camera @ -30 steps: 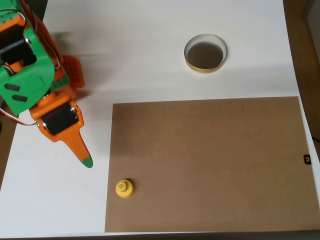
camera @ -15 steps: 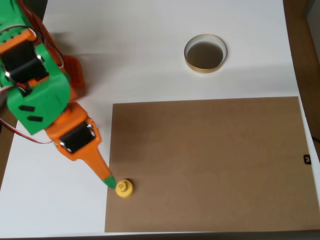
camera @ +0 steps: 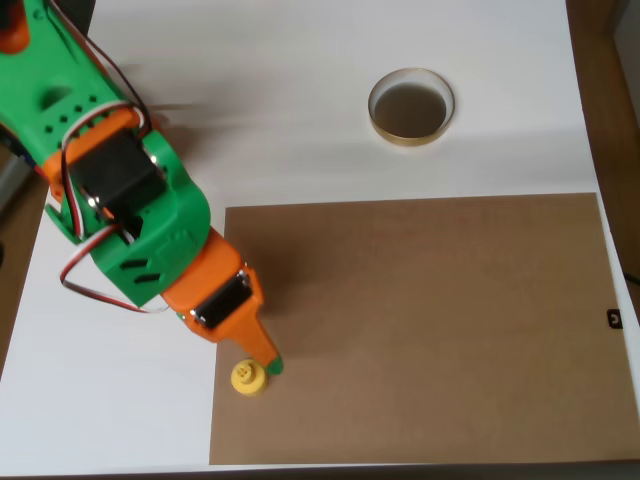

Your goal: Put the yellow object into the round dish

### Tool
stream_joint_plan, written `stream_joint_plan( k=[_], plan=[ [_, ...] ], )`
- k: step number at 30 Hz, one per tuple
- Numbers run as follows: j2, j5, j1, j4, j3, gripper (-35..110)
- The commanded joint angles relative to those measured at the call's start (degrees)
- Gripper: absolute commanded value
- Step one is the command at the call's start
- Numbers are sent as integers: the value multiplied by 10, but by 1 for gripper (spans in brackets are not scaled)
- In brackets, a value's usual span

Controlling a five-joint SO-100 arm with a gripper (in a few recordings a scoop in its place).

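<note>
**Scene inventory: yellow piece on the brown board, arm above it**

Landmark: brown board (camera: 420,330), a flat rectangular sheet lying on the white table (camera: 300,90), taking up the lower right of the overhead view.

1. Yellow object (camera: 248,377). Small bright yellow piece, wide round base with a narrower knob on top. Stands upright just inside the board's left edge, near its lower left corner. Well apart from the dish.

2. Round dish (camera: 411,108). Shallow circular dish, tan-gold rim, dark greyish inside. Sits on the white table beyond the board's top edge, above the board's middle. Nothing lies in it.

3. Arm (camera: 130,215). Green and orange body with red and white wires, reaching from the upper left of the view down across the board's upper left corner.

4. Gripper (camera: 268,358). Orange finger with a green tip, pointing down at the board's left edge. The tip lies right against the upper right side of the yellow object; actual contact cannot be judged from above. One finger is visible, the other is hidden beneath the arm, so whether the tool is released or clenched cannot be told.

5. Small black mark (camera: 614,319) at the board's right edge.
</note>
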State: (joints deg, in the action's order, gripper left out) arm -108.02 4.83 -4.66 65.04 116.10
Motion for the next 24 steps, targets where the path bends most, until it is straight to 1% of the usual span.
stream_joint_plan(
  k=[1, 10, 24],
  plan=[
    [18, 1, -10, 25, -62, 24],
    [110, -4, -38, 47, -98, 25],
    [173, 5, -69, 2, -97, 24]
  ],
)
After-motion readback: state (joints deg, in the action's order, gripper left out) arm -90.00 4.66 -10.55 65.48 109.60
